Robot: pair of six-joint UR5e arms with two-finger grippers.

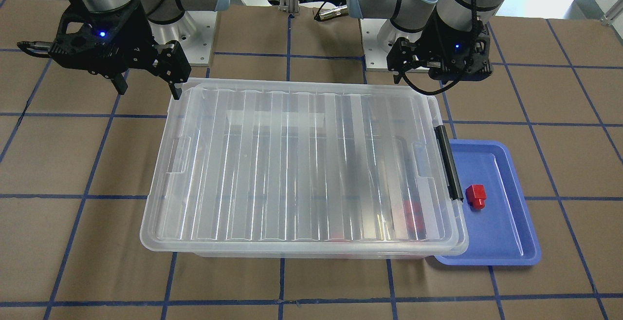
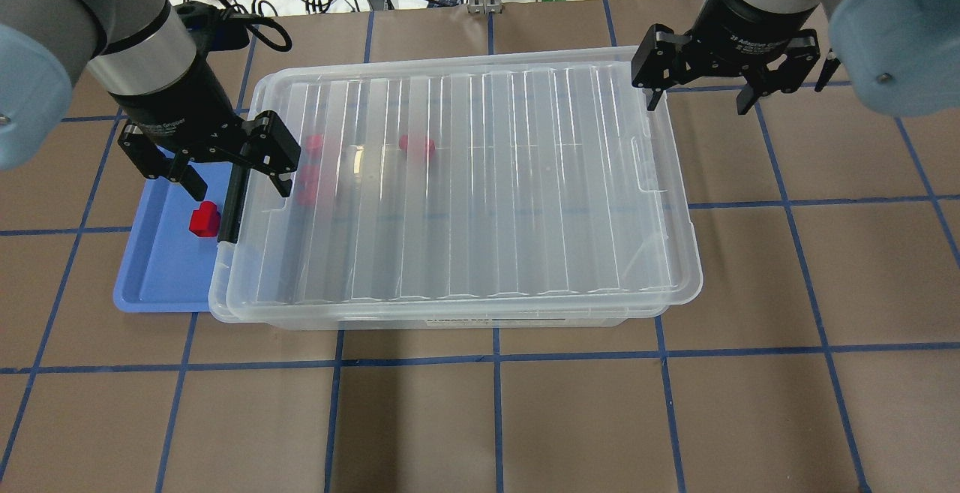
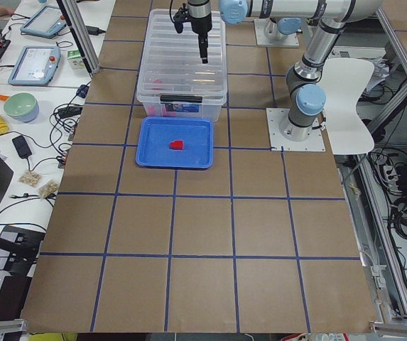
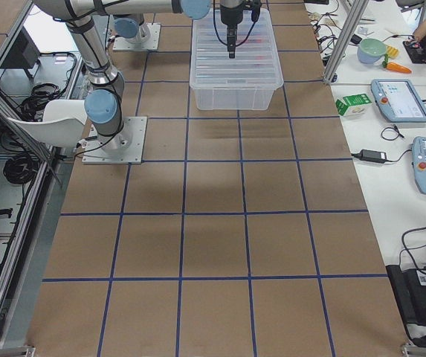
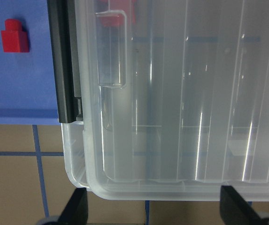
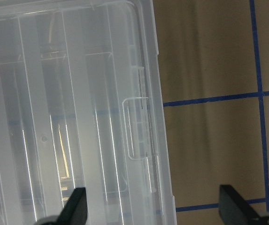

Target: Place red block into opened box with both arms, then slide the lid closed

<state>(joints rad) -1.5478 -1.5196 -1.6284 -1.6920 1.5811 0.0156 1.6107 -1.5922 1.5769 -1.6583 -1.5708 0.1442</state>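
The block (image 1: 475,196) is bright red. The tray (image 1: 508,232) is blue. The box (image 2: 360,320) is see-through white, and the lid (image 1: 302,164) has straight stripes. The clip (image 1: 450,169) is black. The table (image 1: 58,154) is brown with blue squares.

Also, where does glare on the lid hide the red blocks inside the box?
Overhead exterior: white streaks run along the ribbed translucent plastic lid, yet blurred red blocks inside show through. Exterior front-facing: they are only a faint red smear; the small bright red block on the shallow blue tray looks sharp.
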